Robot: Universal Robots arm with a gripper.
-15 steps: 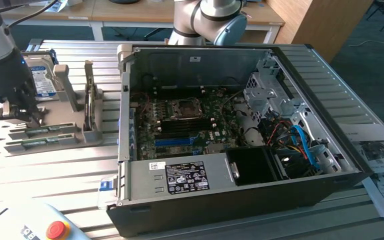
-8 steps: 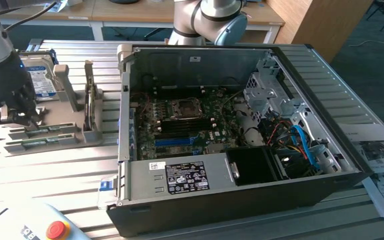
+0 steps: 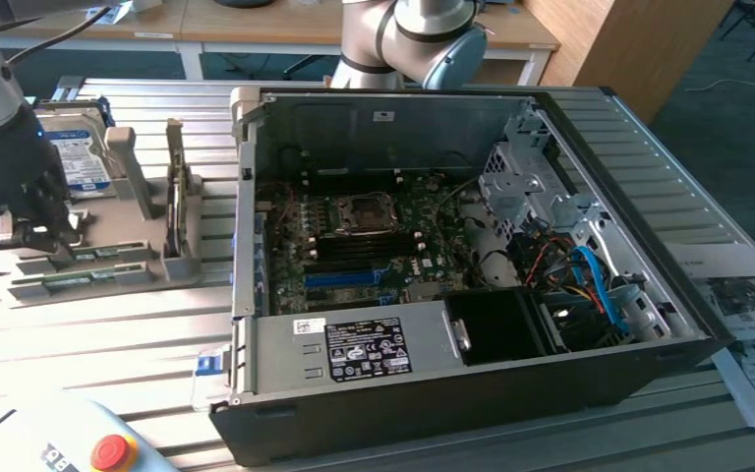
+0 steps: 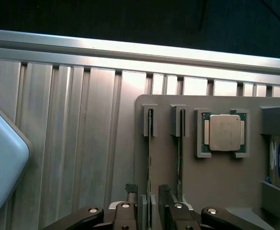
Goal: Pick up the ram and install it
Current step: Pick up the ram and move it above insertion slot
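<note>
While the ram [image 4: 150, 143] stands on edge in its slot of the grey holder [image 4: 216, 182], beside a second stick [image 4: 179, 158], the gripper [image 4: 148, 190] straddles it, fingers [image 4: 131, 189] part open; closing squarely on the board's faces should prevent tilting.

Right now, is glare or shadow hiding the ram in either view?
Wrist view: bright sheen on the table slats, yet the ram reads as a thin dark edge straddled by the open tool. Exterior view: even light, no glare on the grey holder; the computer case interior is shadowed.
</note>
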